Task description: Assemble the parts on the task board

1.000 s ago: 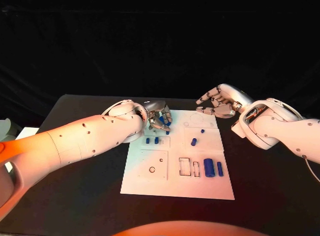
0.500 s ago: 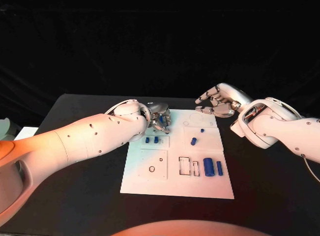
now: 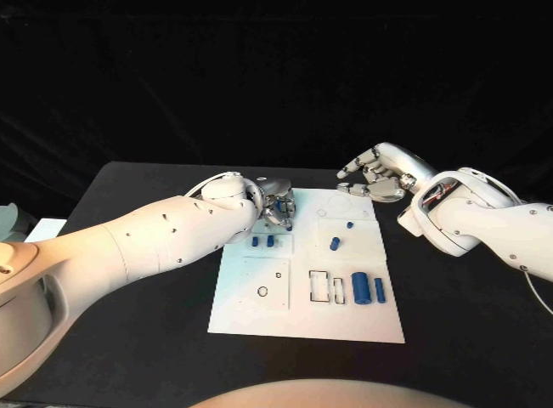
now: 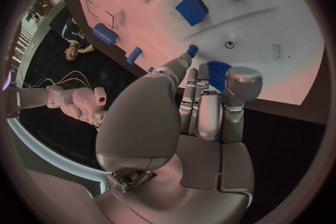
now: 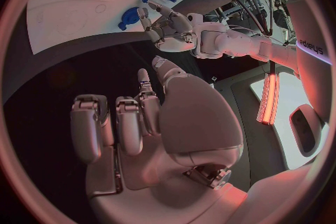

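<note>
The board (image 3: pixel 311 289) lies mid-worktop (image 3: pixel 129 280), blue parts on it: two small blocks (image 3: pixel 262 241) at 10 o'clock, two cylinders (image 3: pixel 367 289) at 4. The left hand (image 3: pixel 273 206) reaches over the board's 11 o'clock corner, fingers (image 4: pixel 209 102) curled onto a blue gear (image 4: pixel 218 74). The right hand (image 3: pixel 376 174) hovers off the 1 o'clock corner, fingers (image 5: pixel 130 123) loosely apart, empty

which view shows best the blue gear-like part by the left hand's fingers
The left wrist view: the toothed blue part sits close up between the left hand fingertips, against the task board. The right wrist view shows it small and from afar. In the head view the hand mostly hides it.
</note>
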### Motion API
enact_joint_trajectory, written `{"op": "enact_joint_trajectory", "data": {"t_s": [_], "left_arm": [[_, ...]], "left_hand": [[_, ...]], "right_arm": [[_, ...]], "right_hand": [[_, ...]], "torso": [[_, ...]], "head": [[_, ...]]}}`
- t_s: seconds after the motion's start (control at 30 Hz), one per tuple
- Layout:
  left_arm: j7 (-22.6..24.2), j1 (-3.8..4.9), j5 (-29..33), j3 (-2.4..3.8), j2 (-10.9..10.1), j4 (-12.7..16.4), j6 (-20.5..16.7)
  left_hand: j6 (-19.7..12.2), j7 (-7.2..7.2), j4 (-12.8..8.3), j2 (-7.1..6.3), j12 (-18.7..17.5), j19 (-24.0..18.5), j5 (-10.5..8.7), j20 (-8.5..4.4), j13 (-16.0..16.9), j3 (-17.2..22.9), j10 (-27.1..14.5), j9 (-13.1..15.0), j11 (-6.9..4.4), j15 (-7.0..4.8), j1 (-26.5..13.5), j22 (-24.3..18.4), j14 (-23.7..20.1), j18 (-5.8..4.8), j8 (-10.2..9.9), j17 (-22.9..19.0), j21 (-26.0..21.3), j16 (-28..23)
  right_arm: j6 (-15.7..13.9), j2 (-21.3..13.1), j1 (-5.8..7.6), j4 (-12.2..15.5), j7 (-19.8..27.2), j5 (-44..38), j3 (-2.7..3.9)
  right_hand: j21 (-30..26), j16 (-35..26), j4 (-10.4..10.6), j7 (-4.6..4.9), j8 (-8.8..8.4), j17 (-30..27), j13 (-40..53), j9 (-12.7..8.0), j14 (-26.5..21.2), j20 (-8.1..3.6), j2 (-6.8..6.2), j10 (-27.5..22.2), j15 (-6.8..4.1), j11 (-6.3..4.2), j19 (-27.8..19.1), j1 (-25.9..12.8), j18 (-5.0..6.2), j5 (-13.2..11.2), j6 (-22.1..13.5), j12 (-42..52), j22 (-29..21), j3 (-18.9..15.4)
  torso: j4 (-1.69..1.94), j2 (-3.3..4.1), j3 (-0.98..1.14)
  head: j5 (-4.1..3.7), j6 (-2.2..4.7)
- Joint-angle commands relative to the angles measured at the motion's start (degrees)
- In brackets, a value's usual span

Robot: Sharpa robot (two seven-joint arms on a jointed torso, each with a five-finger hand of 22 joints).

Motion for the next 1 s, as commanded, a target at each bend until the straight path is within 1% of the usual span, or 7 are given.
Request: {"op": "enact_joint_trajectory", "data": {"t_s": [0.03,0.37,0.73,1.0], "left_arm": [[0.4,-0.14,-0.6,-0.01,0.4,-0.3,1.4],[0.5,-0.67,-0.6,-0.06,0.8,-0.3,2.0],[0.1,-0.76,-0.6,-0.07,0.9,-0.2,2.3],[-0.4,-0.88,-0.6,-0.07,1.2,-0.7,2.9]], "left_hand": [[0.6,-0.03,0.1,-0.15,-0.6,0.4,0.07,0.0,-0.1,0.6,0.8,-0.1,-0.03,-0.41,-0.1,0.5,1.7,-0.74,-0.5,-0.4,0.5,-0.3],[1.1,-0.02,0.0,-0.43,-1.7,0.6,0.05,-0.05,-0.1,1.4,1.7,-0.3,-0.06,-0.46,-0.6,1.7,1.7,-0.95,-1.0,-1.1,1.6,-0.5],[1.6,-0.01,-0.3,-0.42,-2.4,0.8,0.09,-0.09,0.0,2.1,2.3,-0.4,-0.1,-0.51,-0.6,2.6,1.6,-1.08,-1.3,-1.5,2.3,-0.5],[2.0,0.1,-0.9,-0.18,-3.5,0.7,0.12,-0.12,0.0,3.6,2.9,-0.5,-0.06,-0.5,-0.2,2.9,1.6,-1.12,-1.9,-1.7,2.6,-0.4]], "right_arm": [[0.6,0.1,-0.03,0.1,0.4,-0.2,0.01],[0.6,0.1,-0.03,0.1,0.4,-0.2,0.01],[0.6,0.1,-0.03,0.2,0.4,-0.2,0.02],[0.6,0.1,-0.02,0.2,0.4,-0.2,0.02]], "right_hand": [[-0.4,-0.3,0.0,0.07,0.16,13.4,9.2,-0.1,5.6,0.17,-0.11,1.4,0.29,0.1,2.0,0.5,1.17,0.3,-0.2,-0.1,7.5,-0.4],[-0.3,-0.3,0.0,0.06,0.16,13.4,9.2,-0.1,5.6,0.16,-0.04,1.4,0.29,0.09,2.0,0.6,1.17,0.4,-0.2,0.0,7.5,-0.4],[-0.3,-0.3,0.0,0.06,0.16,13.4,9.2,-0.1,5.6,0.16,-0.04,1.4,0.29,0.09,2.0,0.6,1.17,0.4,-0.2,0.0,7.5,-0.4],[-0.3,-0.3,0.0,0.06,0.16,13.4,9.2,-0.1,5.6,0.16,-0.04,1.4,0.29,0.09,2.0,0.6,1.17,0.4,-0.2,0.0,7.5,-0.4]], "torso": [[0.0,-0.01,0.0],[-0.01,-0.02,0.02],[0.05,-0.03,0.04],[0.02,-0.02,-0.01]], "head": [[0.03,-0.01],[-0.08,-0.19],[-0.14,-0.14],[-0.15,-0.15]]}}
